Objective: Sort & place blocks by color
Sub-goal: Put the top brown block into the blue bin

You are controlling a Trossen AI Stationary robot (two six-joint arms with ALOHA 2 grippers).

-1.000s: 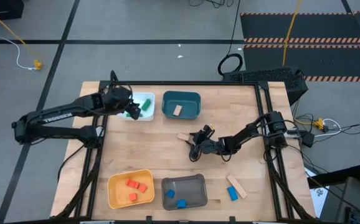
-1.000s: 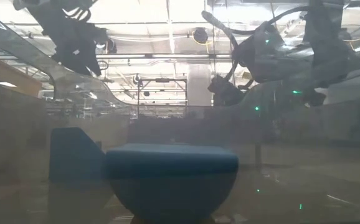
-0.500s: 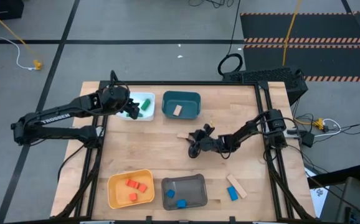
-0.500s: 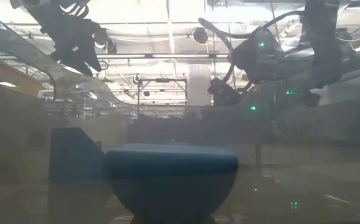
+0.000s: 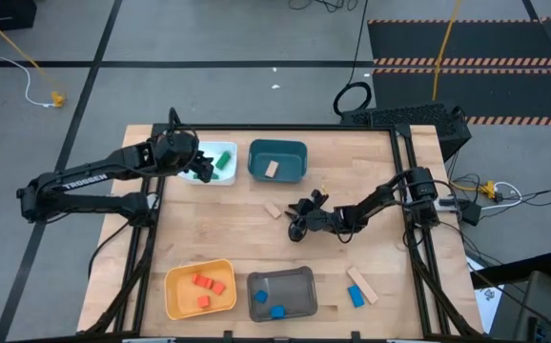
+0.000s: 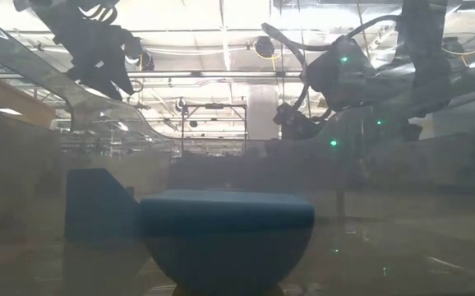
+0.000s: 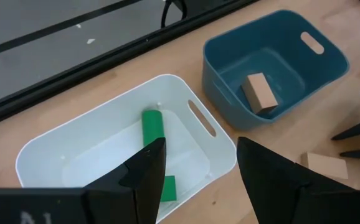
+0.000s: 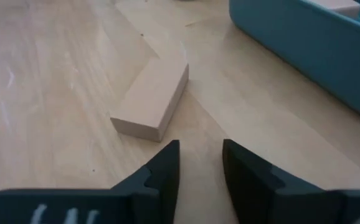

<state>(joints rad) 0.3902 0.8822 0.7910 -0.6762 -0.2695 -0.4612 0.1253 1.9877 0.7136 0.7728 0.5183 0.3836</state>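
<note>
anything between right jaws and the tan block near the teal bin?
Nothing: the right wrist view shows bare table between the right gripper and the tan block. The high view agrees.

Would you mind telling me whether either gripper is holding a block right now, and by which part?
Neither. The right gripper is empty to the right of the tan block on the table; the left gripper is open over the white bin.

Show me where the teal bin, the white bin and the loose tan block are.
teal bin [image 5: 277,146], high view, far rim.
white bin [image 7: 220,138], left wrist view, rim.
loose tan block [image 8: 152,99], right wrist view, top face.
</note>
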